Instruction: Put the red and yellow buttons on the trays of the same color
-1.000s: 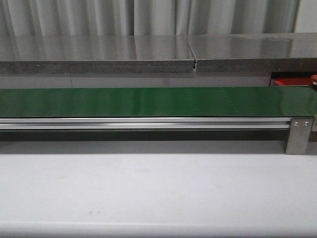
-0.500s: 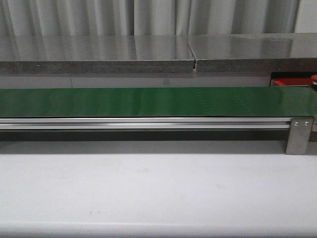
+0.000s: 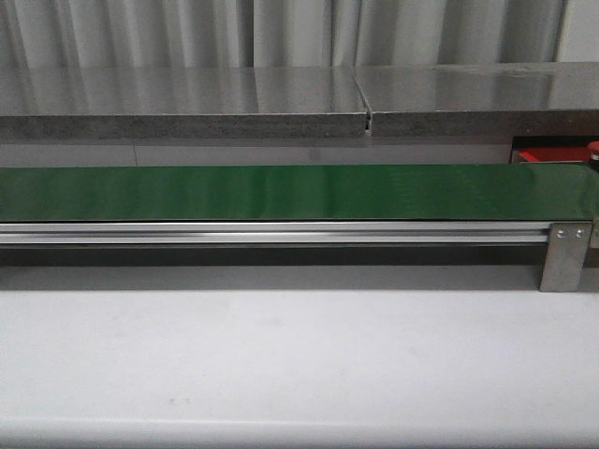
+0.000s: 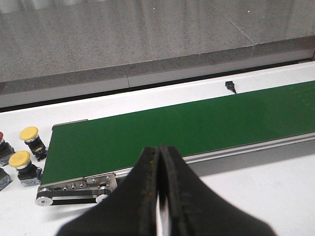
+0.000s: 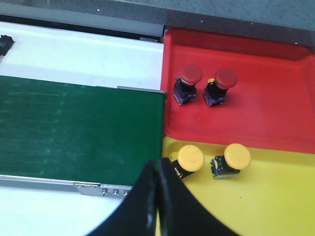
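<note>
- Long green belt across the white table in the front view, bare along its whole length; grey stone counter behind, curtain above; metal end bracket at the belt's right end.
- Only a sliver of the red tray in the front view, past the belt's right end; no arm in that view.
- In the right wrist view, red tray beside the belt's end, yellow tray touching it along one edge; hidden entirely from the front view.
- Two red buttons upright on the red tray, side by side, near the belt end; two yellow buttons on the yellow tray, also upright, just beside the gripper tips.
- Right gripper black, jaws pressed together, nothing between them; tips over the seam between belt and yellow tray.
- Left gripper likewise closed tight and empty, over the near rail of the belt's other end.
- Only in the left wrist view: two more yellow buttons upright on the table off the belt's end roller; a red-capped one cut by the edge; a small black sensor on the far side.
</note>
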You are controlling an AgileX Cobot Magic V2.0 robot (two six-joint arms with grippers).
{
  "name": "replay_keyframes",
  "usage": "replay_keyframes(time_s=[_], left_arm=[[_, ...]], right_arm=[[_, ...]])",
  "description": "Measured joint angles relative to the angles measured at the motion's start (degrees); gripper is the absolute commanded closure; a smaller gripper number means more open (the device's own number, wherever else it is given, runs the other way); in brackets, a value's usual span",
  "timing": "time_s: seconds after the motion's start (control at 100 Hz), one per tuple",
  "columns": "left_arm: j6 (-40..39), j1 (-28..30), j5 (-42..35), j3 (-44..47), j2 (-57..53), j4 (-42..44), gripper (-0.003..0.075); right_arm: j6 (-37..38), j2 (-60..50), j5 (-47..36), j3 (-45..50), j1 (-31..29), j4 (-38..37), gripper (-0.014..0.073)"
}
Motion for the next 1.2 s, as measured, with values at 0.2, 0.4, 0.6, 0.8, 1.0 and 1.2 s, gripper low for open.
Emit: replay_keyframes(time_s=[0.2,0.4,0.6,0.8,1.0,1.2], left_arm=[[0.0,0.0,0.0,0.0,0.0,0.0,0.0741],[0.0,0.0,0.0,0.0,0.0,0.0,0.0741],[0.0,0.0,0.0,0.0,0.0,0.0,0.0741],[0.0,0.0,0.0,0.0,0.0,0.0,0.0741],[0.0,0.0,0.0,0.0,0.0,0.0,0.0741],[0.0,0.0,0.0,0.0,0.0,0.0,0.0741]], right_arm=[[5.4,-5.3,-0.1,4.7,5.2,-3.7,0.0712],[5.9,-11.0,-0.7,11.0,7.3,-3.8,0.0712],[6.1,-18.8,-0.5,15.6,7.3,-4.0,0.0712],[6.1,-24.9,0.2,17.0,7.3,-4.0,0.0712],[6.1,-26.3,0.2,17.2,7.3,-4.0,0.0712],[6.1,-26.3,0.2,17.2,7.3,-4.0,0.0712]])
